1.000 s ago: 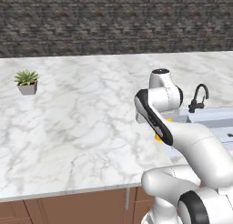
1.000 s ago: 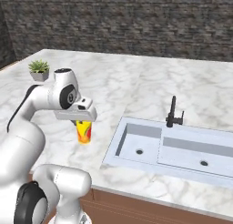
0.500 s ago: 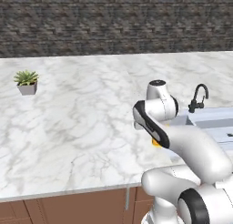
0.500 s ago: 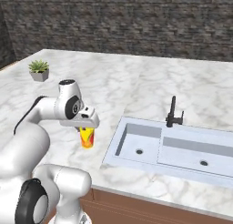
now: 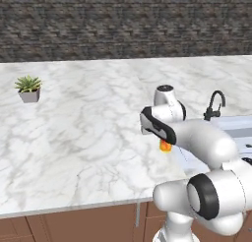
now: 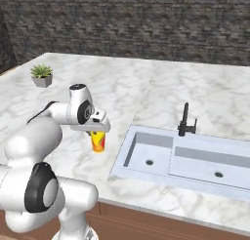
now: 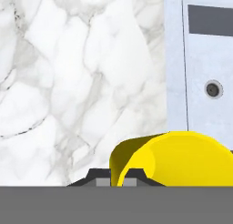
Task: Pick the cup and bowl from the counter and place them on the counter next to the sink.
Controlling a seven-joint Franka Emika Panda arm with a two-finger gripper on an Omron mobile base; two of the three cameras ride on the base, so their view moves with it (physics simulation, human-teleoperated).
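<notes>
Held the yellow cup [image 6: 98, 142] in the hand [image 6: 97, 132], fingers pinched narrow on its rim, cup hanging straight beneath. Showed, from the right base view, the tumbler upright, long axis vertical, red-orange mark low on its side, base at or just above the marble desk [image 6: 146, 92]; contact could not be told. Peeked out from the left base view as only an orange-yellow sliver [image 5: 166, 146] under the forearm.

Looked down past the cup's open mouth [image 7: 175, 159] in the hand view, with veined marble to the left and the pale sink [image 7: 200, 68] with its dark drain hole to the right. Put the cup over the desk strip just left of the sink [image 6: 180, 158], close beside the basin's near-left rim and not over the basin. Judged the coming move a short one: straight down along the cup's own axis, then release, with drift toward the basin edge the thing to watch.

Stood the black faucet [image 6: 184, 120] at the far rim of the sink, well apart from the cup. Sat the small potted plant [image 6: 42, 75] far left on the desk, out of the way.

Read no brand, label or writing anywhere; the cup's mark too small to make out as text.
</notes>
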